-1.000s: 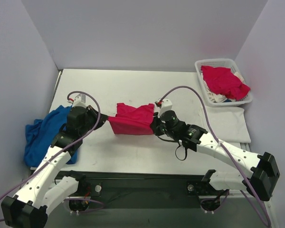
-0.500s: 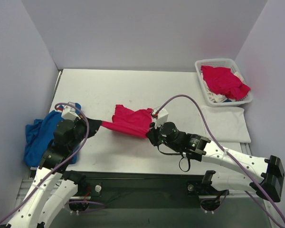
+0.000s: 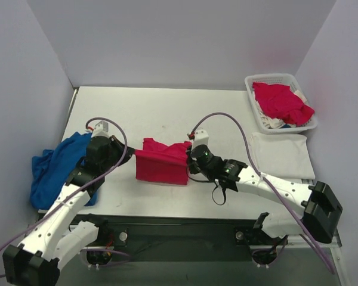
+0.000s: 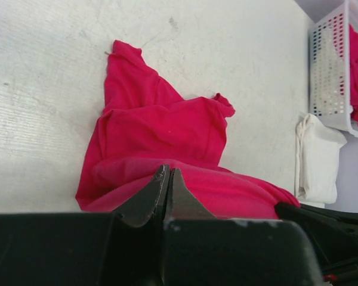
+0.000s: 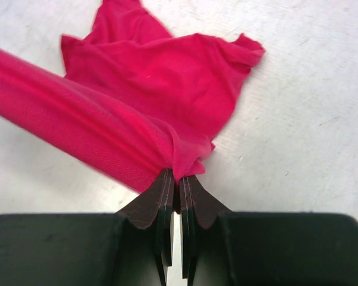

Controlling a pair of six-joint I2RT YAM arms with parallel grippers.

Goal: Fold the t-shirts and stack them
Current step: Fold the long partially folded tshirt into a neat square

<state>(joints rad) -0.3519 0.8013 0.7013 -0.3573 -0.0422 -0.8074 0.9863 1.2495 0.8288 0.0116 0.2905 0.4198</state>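
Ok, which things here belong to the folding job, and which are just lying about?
Job: red t-shirt, pinched by the left gripper and right gripper; another red t-shirt, far right; folded white t-shirt.
Lying about: white lattice basket holding that second shirt; crumpled blue cloth.

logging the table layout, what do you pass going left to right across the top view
blue cloth → left gripper → pinkish-red t-shirt, both sets of jaws shut on it → right gripper → folded white t-shirt. The basket is left out: it lies straight beyond the white one.
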